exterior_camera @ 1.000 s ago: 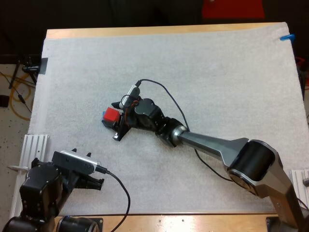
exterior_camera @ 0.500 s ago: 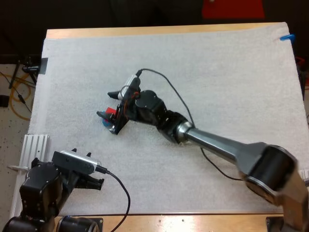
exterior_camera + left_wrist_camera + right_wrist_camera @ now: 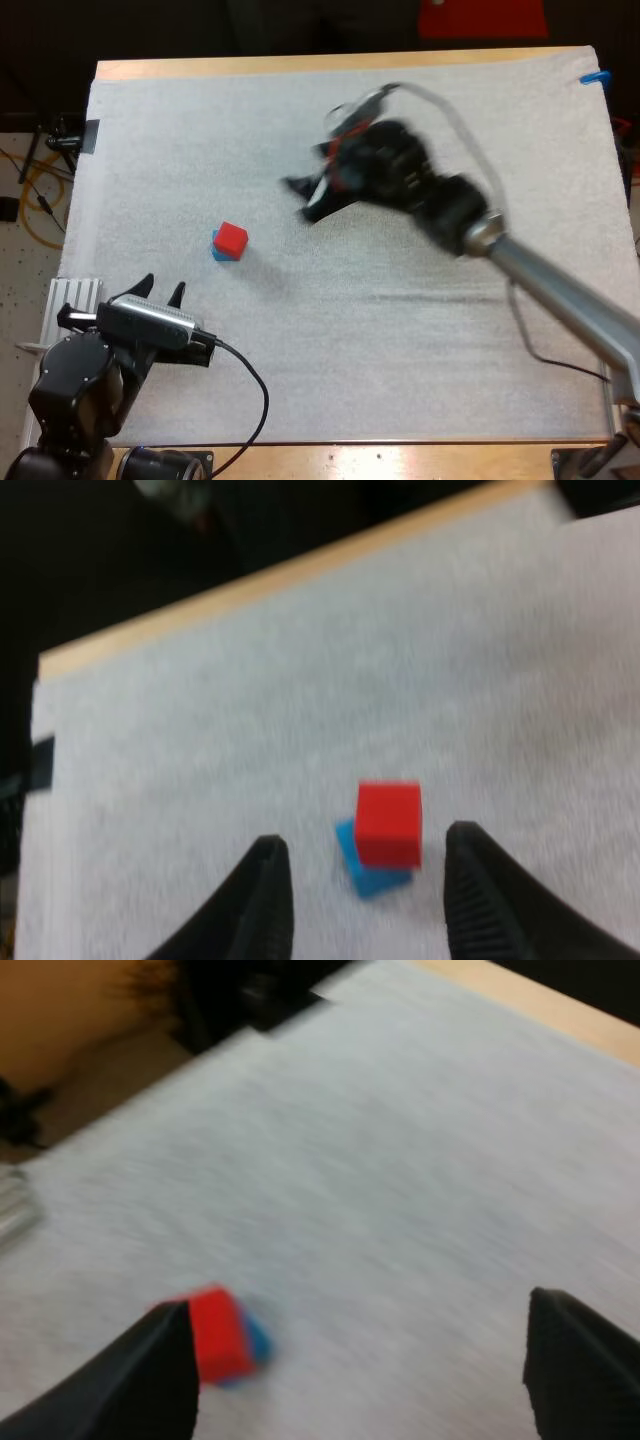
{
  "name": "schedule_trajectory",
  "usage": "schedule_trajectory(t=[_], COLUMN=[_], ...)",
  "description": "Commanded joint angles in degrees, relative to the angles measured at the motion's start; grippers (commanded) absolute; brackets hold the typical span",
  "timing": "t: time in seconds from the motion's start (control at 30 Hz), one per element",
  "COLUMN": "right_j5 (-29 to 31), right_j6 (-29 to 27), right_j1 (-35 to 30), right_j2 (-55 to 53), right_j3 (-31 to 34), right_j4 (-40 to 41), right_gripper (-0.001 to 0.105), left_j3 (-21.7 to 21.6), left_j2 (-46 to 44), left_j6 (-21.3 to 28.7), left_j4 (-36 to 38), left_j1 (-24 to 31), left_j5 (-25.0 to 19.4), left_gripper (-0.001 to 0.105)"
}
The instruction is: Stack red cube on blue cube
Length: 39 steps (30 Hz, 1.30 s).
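near left corner of the worktop (image 3: 300, 65): left tool (image 3: 163, 290) is held high over the white mat (image 3: 400, 350), just inside the mat's left edge. its fingers (image 3: 262, 900) stand partly open, with nothing between them. they point toward the far side.

a little farther in from the left edge, about midway between the near and far sides: red cube (image 3: 232, 237) rests on top of blue cube (image 3: 217, 250). the stack stands alone on the mat, with no tool touching it. the red cube is not square over the blue one: a strip of blue shows past its left and near sides, and the two look turned slightly to each other. from the left wrist view the stack lies ahead of the left tool, well clear of the fingertips.

centre of the worktop, toward the far side: right tool (image 3: 303, 198) hangs above the mat, well apart from the stack and to its right. it is motion-blurred from overhead. in the right wrist view its fingers (image 3: 150, 1380) are spread wide and empty, and the stack is seen beyond one of them.
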Motion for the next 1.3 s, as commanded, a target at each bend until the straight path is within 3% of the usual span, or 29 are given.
schedule_trajectory(t=[0.0, 0.2, 0.37, 0.53, 0.73, 0.93, 1.13, 1.2, 1.27], right_j5=[0.1, 1.7, 1.9, 1.3, 0.7, 2.3, 2.2, 2.0, 2.1], right_j6=[0.2, 1.6, 1.7, -0.3, -3.0, -3.7, -3.2, -3.2, -1.9], right_j1=[-3.2, -16.1, -29.0, -39.7, -48.1, -47.1, -44.5, -43.3, -41.9], right_j2=[-2.7, -8.2, -11.9, -16.3, -28.0, -42.5, -56.0, -60.6, -66.9], right_j3=[-0.5, -0.5, -0.3, 1.1, 10.7, 20.8, 29.6, 32.2, 35.2], right_j4=[5.2, 16.0, 20.6, 24.2, 24.9, 24.8, 24.8, 25.4, 27.0], right_gripper=[0.062, 0.025, 0.001, 0.000, 0.000, 0.000, 0.000, 0.000, 0.000], left_j3=[-0.4, -0.4, -1.8, -6.6, -9.9, -9.4, -5.2, -3.5, -1.4], left_j2=[1.4, 9.3, 17.5, 21.8, 20.5, 14.9, 4.2, 0.2, -4.8], left_j6=[-0.3, -0.3, -1.8, -1.6, -0.5, -1.3, -1.3, -1.3, -1.2], left_j4=[-3.1, -11.2, -16.3, -16.3, -15.2, -11.0, -9.5, -7.2, -3.9], left_j1=[0.1, 0.5, 6.0, 11.5, 11.3, 9.5, 6.1, 5.5, 5.1], left_j5=[-0.9, -6.0, -3.4, 0.4, 0.6, 1.0, 1.0, 2.1, 5.8], left_gripper=[0.035, 0.035, 0.035, 0.035, 0.035, 0.035, 0.035, 0.035, 0.035])
